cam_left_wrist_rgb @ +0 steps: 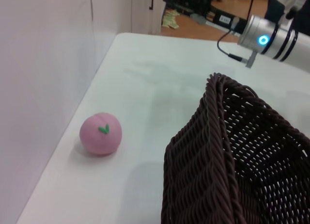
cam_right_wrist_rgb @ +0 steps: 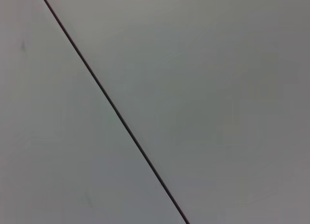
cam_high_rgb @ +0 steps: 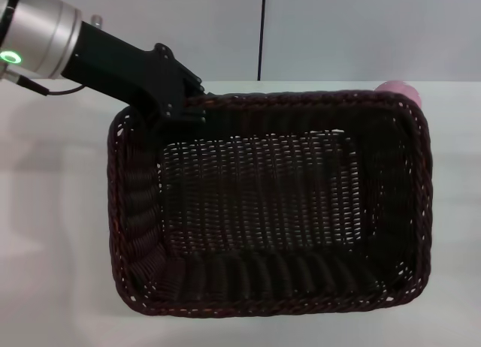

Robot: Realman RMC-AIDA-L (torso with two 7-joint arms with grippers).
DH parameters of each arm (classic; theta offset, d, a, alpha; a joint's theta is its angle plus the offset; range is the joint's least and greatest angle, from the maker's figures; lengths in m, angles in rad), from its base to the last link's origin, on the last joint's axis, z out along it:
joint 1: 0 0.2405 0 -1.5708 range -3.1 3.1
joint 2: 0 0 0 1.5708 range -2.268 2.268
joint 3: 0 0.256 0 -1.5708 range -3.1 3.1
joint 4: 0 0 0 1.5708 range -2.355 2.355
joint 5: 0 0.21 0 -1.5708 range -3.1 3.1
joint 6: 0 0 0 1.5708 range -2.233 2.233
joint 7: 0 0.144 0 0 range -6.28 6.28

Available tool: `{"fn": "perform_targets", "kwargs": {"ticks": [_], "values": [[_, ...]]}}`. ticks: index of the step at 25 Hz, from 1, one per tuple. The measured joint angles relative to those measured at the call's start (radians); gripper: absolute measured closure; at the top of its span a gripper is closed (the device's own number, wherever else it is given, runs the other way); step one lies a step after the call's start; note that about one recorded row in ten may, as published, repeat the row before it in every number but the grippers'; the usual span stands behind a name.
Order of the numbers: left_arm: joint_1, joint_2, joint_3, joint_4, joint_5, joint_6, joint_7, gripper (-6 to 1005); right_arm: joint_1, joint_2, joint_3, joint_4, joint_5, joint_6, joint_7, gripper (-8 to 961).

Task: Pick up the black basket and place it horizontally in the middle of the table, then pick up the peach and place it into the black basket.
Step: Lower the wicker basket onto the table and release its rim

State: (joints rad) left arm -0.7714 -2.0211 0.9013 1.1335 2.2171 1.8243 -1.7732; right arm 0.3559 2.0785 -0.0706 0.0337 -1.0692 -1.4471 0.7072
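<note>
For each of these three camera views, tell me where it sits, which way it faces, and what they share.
Head view: looks down at the dark woven wicker basket on the white table; the left gripper is at its far rim.
Left wrist view: looks across the table at the pink round peach; another arm shows far off.
Right wrist view: faces a plain grey surface; no body.
Shared: head and left wrist show basket and peach.

Pale grey wall with 1 dark vertical seam; wooden floor beyond a cabinet.
</note>
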Motion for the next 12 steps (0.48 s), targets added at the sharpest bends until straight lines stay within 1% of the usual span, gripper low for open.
{"fn": "perform_targets", "kwargs": {"ticks": [2, 5, 6, 7, 12], "values": [[-0.026, -0.007, 0.005, -0.06, 0.032, -0.04, 0.054, 791, 0.0, 0.0, 0.0, 0.0, 0.0, 0.005, 0.0, 397], [-0.026, -0.007, 0.005, -0.06, 0.032, -0.04, 0.054, 789, 0.0, 0.0, 0.0, 0.0, 0.0, 0.012, 0.0, 397], [-0.032, -0.01, 0.008, -0.077, 0.041, -0.054, 0.072, 789, 0.0, 0.0, 0.0, 0.0, 0.0, 0.014, 0.0, 397], [-0.051, -0.023, 0.012, -0.113, 0.055, -0.083, 0.112, 788, 0.001, 0.0, -0.001, 0.0, 0.0, 0.017, 0.0, 397], [-0.065, -0.033, 0.018, -0.14, 0.056, -0.101, 0.147, 785, 0.002, 0.0, -0.002, 0.0, -0.002, 0.021, 0.0, 397]]}}
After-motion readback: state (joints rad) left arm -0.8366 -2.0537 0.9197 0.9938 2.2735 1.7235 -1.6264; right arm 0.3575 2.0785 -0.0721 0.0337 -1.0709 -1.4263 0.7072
